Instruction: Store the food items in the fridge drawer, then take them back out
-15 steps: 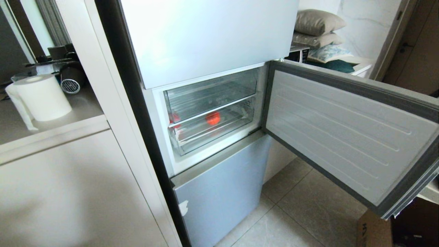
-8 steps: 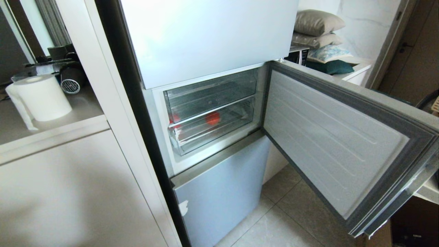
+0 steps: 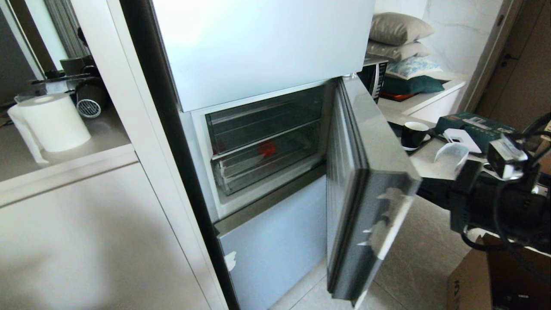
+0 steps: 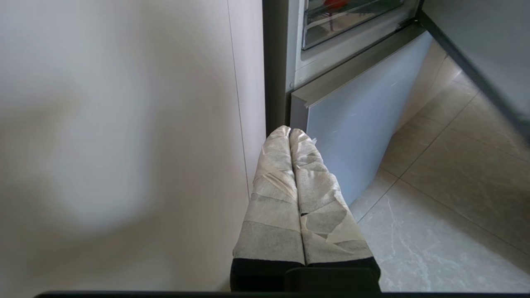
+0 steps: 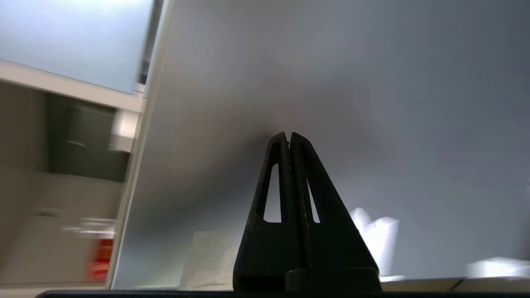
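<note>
The fridge door [image 3: 366, 189] has swung half-shut, right tool [image 5: 289, 138] pressed together against it, red fruit [image 3: 267, 149] inside the crosswise fridge drawer [image 3: 267, 165].

Black right gripper [image 5: 290, 138] — taped left gripper [image 4: 290, 133]

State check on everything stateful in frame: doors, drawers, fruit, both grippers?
middle fridge door: partly open, edge-on in the head view
upper fridge door: shut
bottom fridge door: shut
fridge drawer: pushed in
upper clear drawer: pushed in
red fruit: inside the fridge drawer
left gripper: jaws shut, empty, low beside the fridge
right gripper: jaws shut, tips at the middle door's outer face
</note>
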